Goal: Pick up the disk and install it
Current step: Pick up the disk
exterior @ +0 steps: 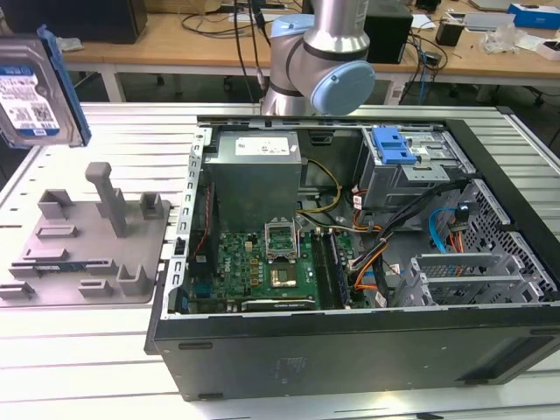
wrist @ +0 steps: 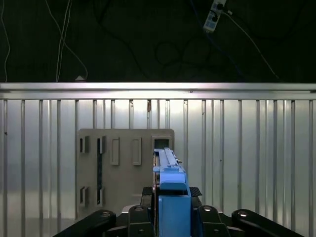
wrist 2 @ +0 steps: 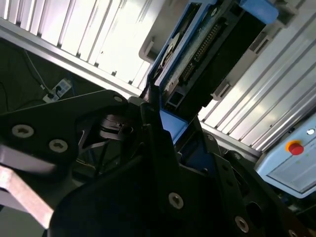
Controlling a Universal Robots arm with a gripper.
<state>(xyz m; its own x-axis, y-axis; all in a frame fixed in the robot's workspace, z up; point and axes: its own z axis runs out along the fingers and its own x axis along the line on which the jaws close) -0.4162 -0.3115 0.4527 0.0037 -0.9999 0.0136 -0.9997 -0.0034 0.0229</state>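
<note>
Disk (exterior: 33,92) hangs edge-up above the grey fixture plate (exterior: 83,258) on the table (exterior: 114,131), judged high enough to clear its pegs and well apart from the open computer case (exterior: 350,350). Hand (wrist: 171,193) is clamped on the disk's blue rail frame. The exterior view's left edge crops the disk, and the finger contact is outside that view.

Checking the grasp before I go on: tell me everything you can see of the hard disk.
The flat rectangular silver-grey metal disk has a white-and-blue label on its face and a blue plastic rail frame along its edge. In the exterior view it stands roughly upright in the air, clear of the grey plastic fixture tray, outside the open black computer case. In both wrist views the black hand clamps it on both sides.
</note>
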